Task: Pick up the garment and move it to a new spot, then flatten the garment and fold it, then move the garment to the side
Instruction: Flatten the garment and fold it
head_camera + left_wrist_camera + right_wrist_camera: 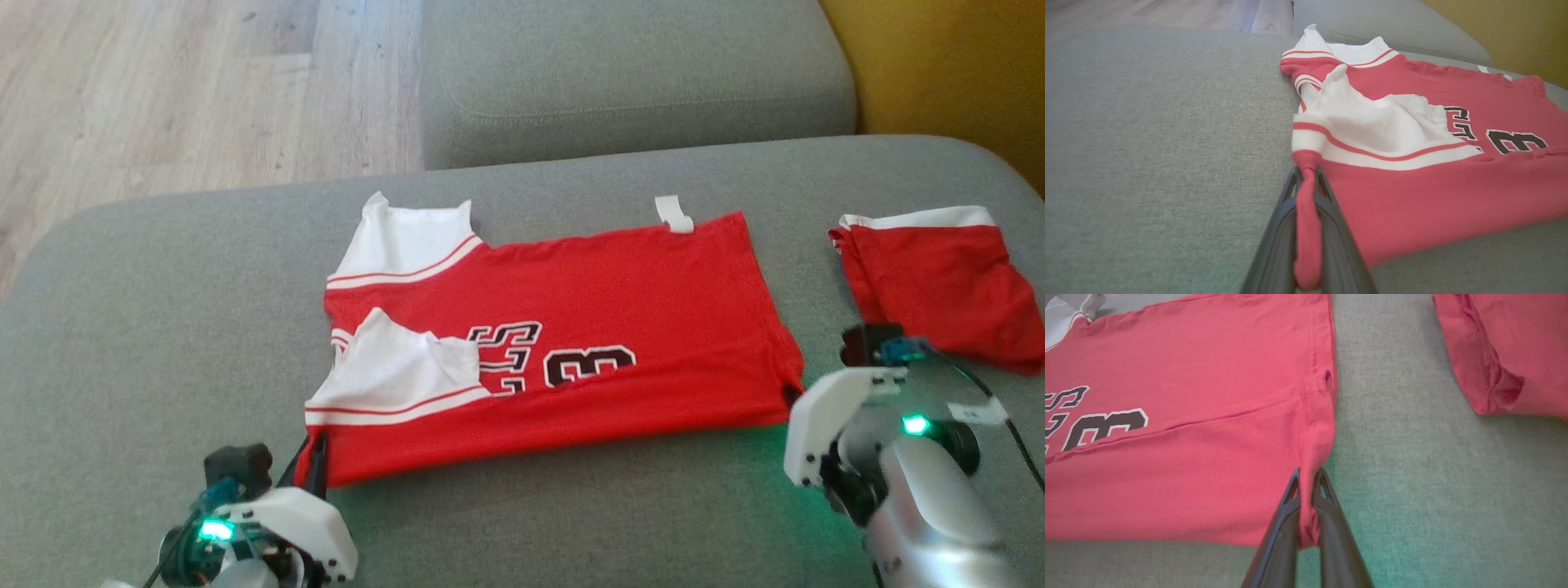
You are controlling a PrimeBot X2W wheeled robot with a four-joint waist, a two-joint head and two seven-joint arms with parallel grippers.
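The jersey lies spread on the grey sofa, its black lettering partly hidden by a white sleeve and a fold. The left gripper pinches its near shoulder-end corner, and the right gripper pinches its near hem corner. A second red garment lies apart, cut off at the right edge.

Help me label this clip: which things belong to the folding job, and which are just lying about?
In the job: red jersey; left gripper, shut on its near shoulder-end corner; right gripper, shut on its near hem corner; grey cushion beneath.
Lying about: second red cloth at the right, apart from the jersey; wood floor.
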